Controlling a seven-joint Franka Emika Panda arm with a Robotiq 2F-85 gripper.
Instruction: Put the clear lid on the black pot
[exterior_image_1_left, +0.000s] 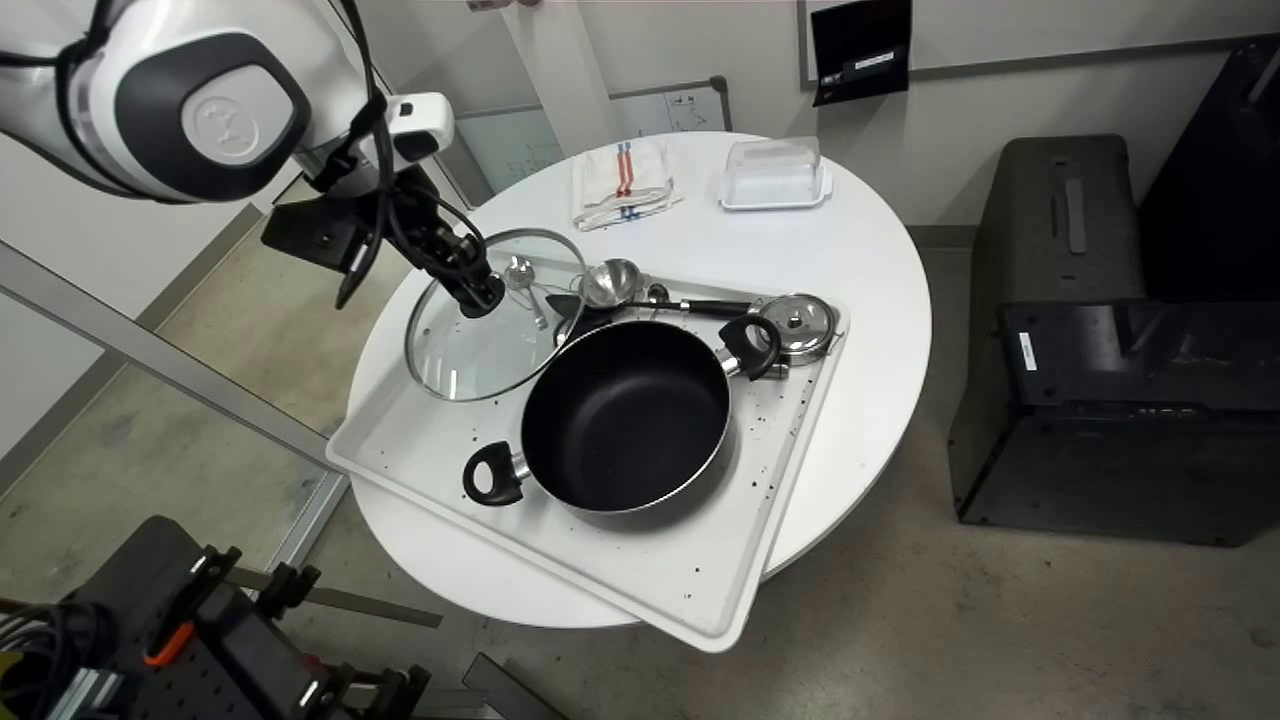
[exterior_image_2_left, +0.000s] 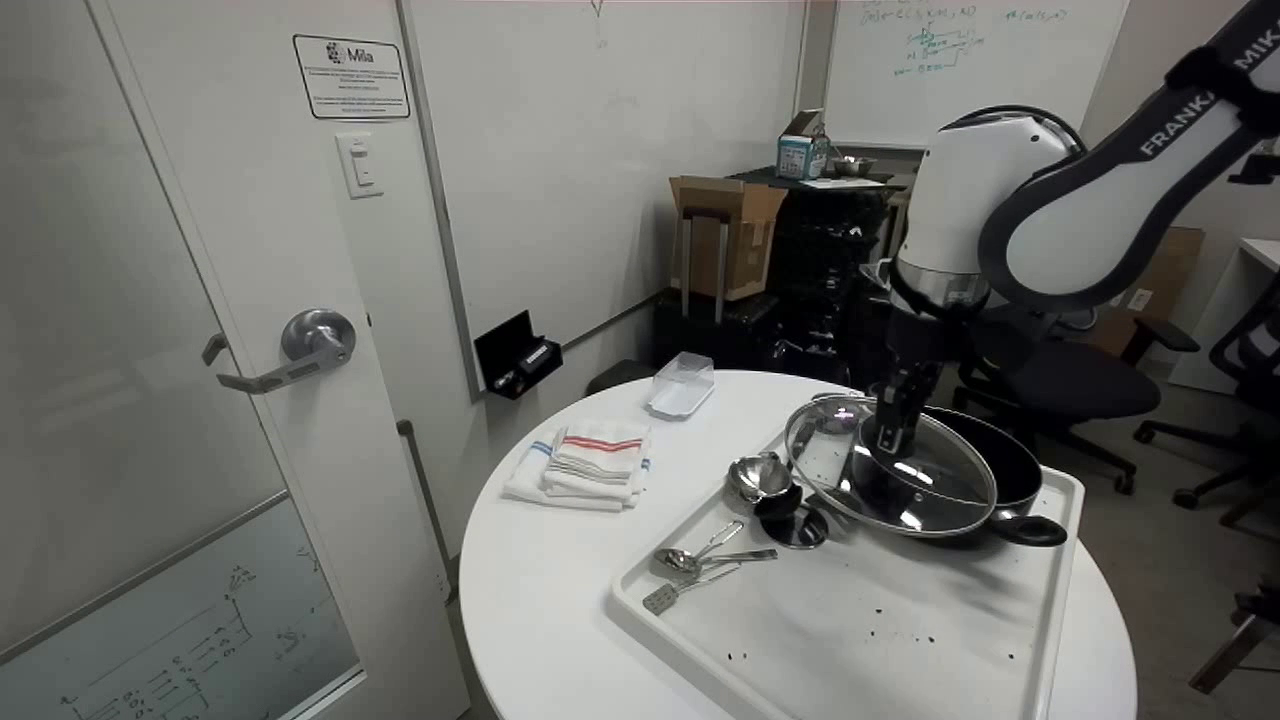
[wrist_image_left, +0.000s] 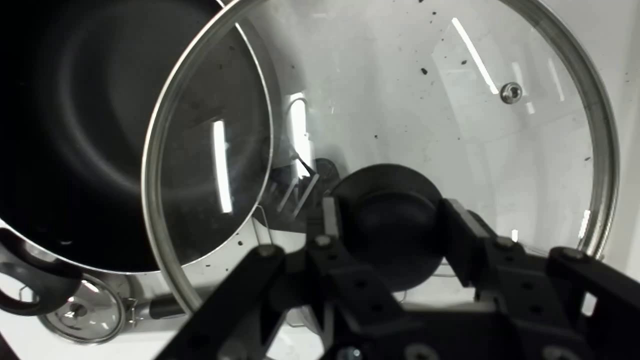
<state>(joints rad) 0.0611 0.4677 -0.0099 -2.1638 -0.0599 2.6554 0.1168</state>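
Observation:
The clear lid (exterior_image_1_left: 465, 365) is a glass disc with a metal rim and a black knob (wrist_image_left: 387, 180). My gripper (wrist_image_left: 390, 220) is shut on the knob, one finger on each side, and holds the lid raised above the tray, tilted in an exterior view (exterior_image_2_left: 935, 480). The gripper shows above the lid in both exterior views (exterior_image_1_left: 483, 300) (exterior_image_2_left: 893, 440). The black pot (exterior_image_1_left: 625, 420) stands uncovered on the tray, its dark interior visible. The lid is beside it and overlaps part of its rim in the wrist view (wrist_image_left: 90, 110). In an exterior view the lid partly hides the pot (exterior_image_2_left: 1000, 450).
The white tray (exterior_image_1_left: 420, 470) lies on a round white table (exterior_image_1_left: 870, 270). Behind the pot are metal utensils, a metal bowl (exterior_image_1_left: 611, 283) and a small lidded pan (exterior_image_1_left: 800, 325). Folded towels (exterior_image_1_left: 625, 185) and a clear-topped box (exterior_image_1_left: 775, 180) stand near the table's edge.

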